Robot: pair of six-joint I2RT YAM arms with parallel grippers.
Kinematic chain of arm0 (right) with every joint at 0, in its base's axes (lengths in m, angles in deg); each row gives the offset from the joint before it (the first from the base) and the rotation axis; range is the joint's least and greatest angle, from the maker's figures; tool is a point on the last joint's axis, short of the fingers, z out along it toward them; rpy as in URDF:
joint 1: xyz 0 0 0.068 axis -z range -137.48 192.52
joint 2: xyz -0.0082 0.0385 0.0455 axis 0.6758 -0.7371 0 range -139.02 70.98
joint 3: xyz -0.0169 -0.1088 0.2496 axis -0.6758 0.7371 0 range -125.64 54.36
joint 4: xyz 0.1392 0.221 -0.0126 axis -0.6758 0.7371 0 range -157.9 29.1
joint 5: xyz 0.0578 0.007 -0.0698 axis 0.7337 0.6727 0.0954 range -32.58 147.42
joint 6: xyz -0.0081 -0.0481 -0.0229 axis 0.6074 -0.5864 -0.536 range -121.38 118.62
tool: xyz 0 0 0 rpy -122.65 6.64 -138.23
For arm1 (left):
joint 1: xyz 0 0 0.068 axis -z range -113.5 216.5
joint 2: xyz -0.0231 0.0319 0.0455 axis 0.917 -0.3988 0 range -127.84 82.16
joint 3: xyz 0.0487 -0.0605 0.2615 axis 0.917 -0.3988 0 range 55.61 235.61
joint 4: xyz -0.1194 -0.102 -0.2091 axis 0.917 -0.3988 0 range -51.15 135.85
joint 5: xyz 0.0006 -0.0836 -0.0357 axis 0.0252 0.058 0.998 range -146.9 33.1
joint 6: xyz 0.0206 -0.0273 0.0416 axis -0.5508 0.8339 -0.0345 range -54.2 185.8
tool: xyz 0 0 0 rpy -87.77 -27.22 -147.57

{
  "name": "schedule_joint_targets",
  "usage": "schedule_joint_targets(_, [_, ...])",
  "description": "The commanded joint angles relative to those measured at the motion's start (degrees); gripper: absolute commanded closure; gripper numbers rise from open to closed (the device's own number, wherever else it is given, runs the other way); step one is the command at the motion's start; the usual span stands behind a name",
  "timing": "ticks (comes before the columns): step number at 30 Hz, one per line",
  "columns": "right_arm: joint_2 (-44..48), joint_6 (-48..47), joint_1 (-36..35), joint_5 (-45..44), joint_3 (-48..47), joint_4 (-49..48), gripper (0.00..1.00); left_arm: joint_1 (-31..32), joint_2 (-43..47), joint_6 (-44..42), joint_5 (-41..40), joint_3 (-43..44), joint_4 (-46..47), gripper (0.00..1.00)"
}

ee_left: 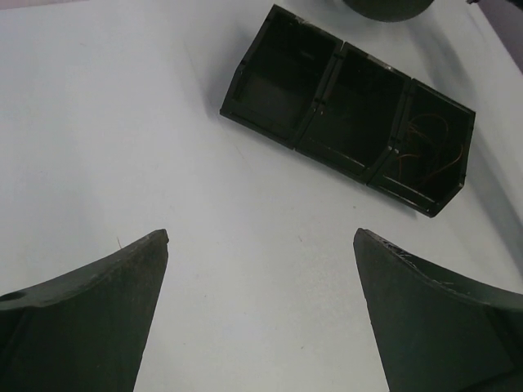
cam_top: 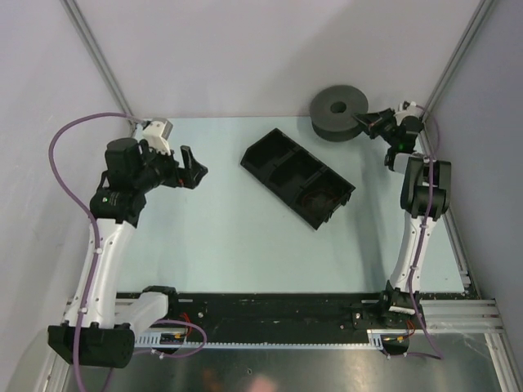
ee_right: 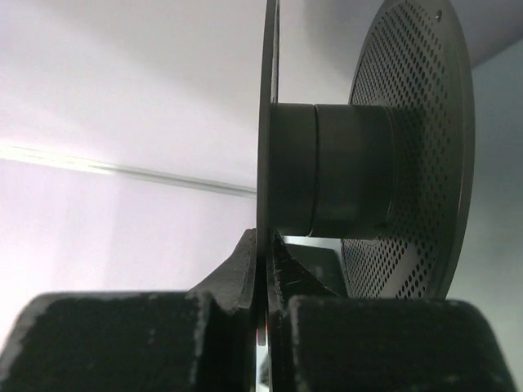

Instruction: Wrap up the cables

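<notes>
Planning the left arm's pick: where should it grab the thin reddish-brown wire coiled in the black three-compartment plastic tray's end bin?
Pinch a loop of the thin reddish-brown wire where it arcs across mid-compartment, coming straight down from above. The black tray's walls enclose it on every side, so a side approach looks blocked. The left gripper is open.

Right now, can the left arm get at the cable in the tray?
Probably yes. The left gripper is open and empty. Only table shows between it and the tray. The cable lies in the open-topped far end compartment with nothing over it.
</notes>
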Motion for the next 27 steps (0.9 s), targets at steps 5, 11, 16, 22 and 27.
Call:
schedule_joint_targets(5, [24.63, 7.58, -1.98, 9.74, 5.65, -8.8, 1.0, -0.28, 5.73, 4.32, -6.3, 1.15, 2.2, 0.01])
schedule_joint_targets(11, [37.46, 0.7, -11.3, 18.5, 15.94, -0.32, 1.0, -0.32, 9.47, 5.72, -6.43, 1.11, 1.89, 0.01])
schedule_joint_targets(16, [45.86, -24.33, -26.14, 21.27, 21.27, 27.78, 1.0, -0.32, 11.6, 7.21, -6.33, 1.77, 1.52, 0.01])
schedule_joint_targets(22, [49.28, -40.72, -39.08, 18.83, 27.62, 43.15, 1.0, -0.34, 11.8, 6.98, -7.68, 3.44, -0.19, 0.01])
schedule_joint_targets(27, [44.35, -44.0, -42.88, 21.29, 29.81, 45.38, 1.0, -0.33, 11.28, 7.25, -8.32, 3.12, -0.6, 0.0])
